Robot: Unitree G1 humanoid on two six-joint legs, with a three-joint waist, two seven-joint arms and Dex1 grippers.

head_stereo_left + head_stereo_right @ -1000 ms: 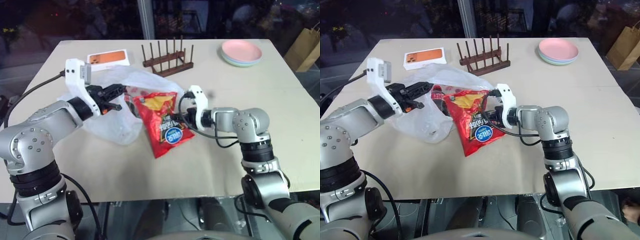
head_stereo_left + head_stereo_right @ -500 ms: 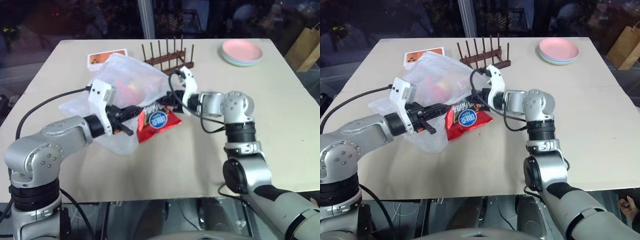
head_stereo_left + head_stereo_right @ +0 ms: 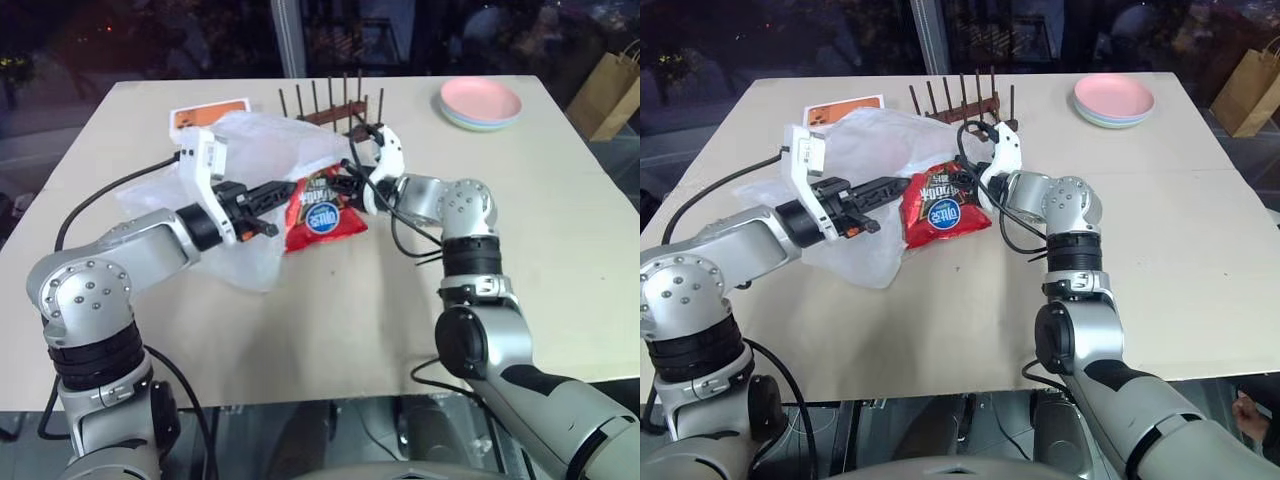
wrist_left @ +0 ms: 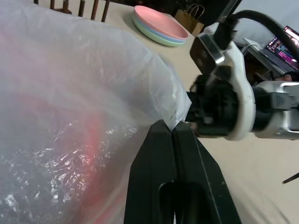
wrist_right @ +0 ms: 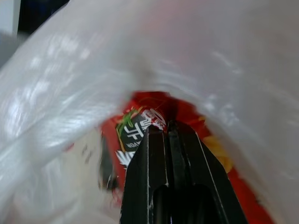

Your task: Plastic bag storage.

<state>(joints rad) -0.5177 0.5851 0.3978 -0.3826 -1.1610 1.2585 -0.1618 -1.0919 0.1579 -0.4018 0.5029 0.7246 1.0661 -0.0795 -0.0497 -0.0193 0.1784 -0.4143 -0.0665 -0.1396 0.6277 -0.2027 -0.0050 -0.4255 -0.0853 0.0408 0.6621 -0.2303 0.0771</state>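
Observation:
The plastic bag [image 3: 262, 150], thin, whitish and crinkly, is bunched on the table's left half with its mouth held up. My left gripper [image 3: 278, 190] is shut on the bag's rim, its black fingers [image 4: 174, 140] pinching the film. A red glossy chip packet [image 3: 322, 212] hangs tilted at the bag's mouth, its upper edge gripped by my right gripper [image 3: 346, 186], which is shut on it. In the right wrist view the packet [image 5: 140, 130] lies just past the closed fingers [image 5: 154, 154], with bag film arching over it. The two grippers sit close together.
A dark wooden peg rack [image 3: 330, 105] stands just behind the bag. An orange-and-white box [image 3: 205, 117] lies at the back left, and stacked pink plates [image 3: 482, 103] at the back right. A brown paper bag [image 3: 610, 95] stands off the table's right edge.
My right gripper has carried the chip packet up and leftward off the table to the bag's mouth, rolling as it went. My left gripper has moved right with the bag's rim.

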